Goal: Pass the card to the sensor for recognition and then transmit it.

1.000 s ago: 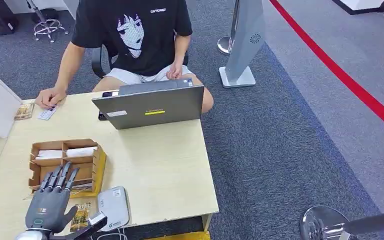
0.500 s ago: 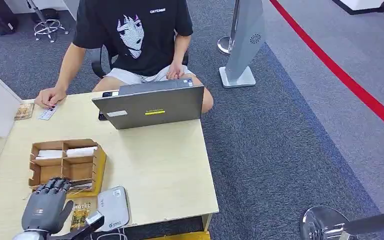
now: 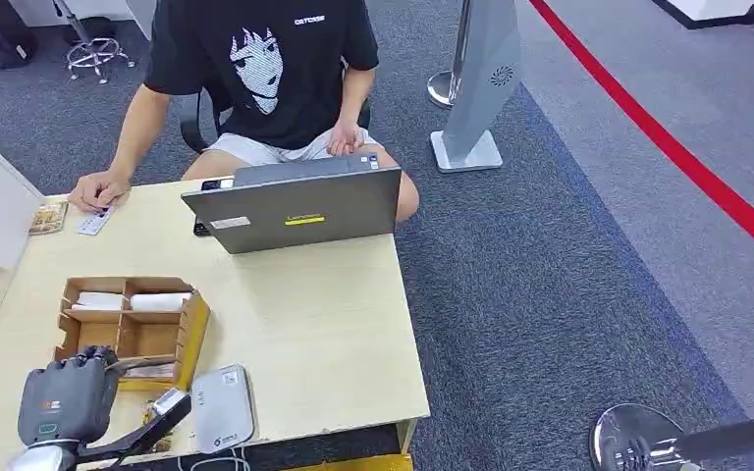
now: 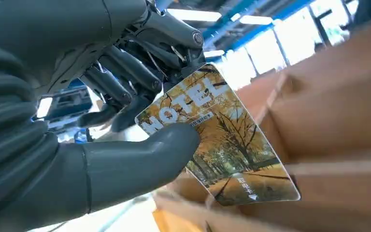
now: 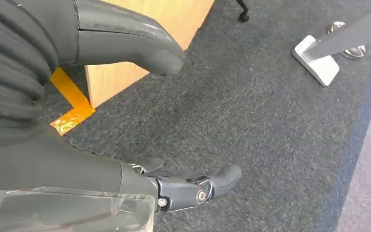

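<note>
Left hand (image 3: 59, 400) at lower left of head view, pinching the hotel card (image 4: 217, 133) between thumb and fingers beside the cardboard organizer (image 3: 133, 329). Right hand (image 5: 140, 116) empty, fingers apart, above carpet.

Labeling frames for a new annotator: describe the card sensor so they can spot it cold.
Start at the light wooden desk with the open laptop. At the desk's near edge, beside the brown cardboard organizer, lies the sensor, a flat pale grey pad with rounded corners. Unlike the compartmented organizer and the left hand holding the HOTEL card, it is low, smooth and plain.
</note>
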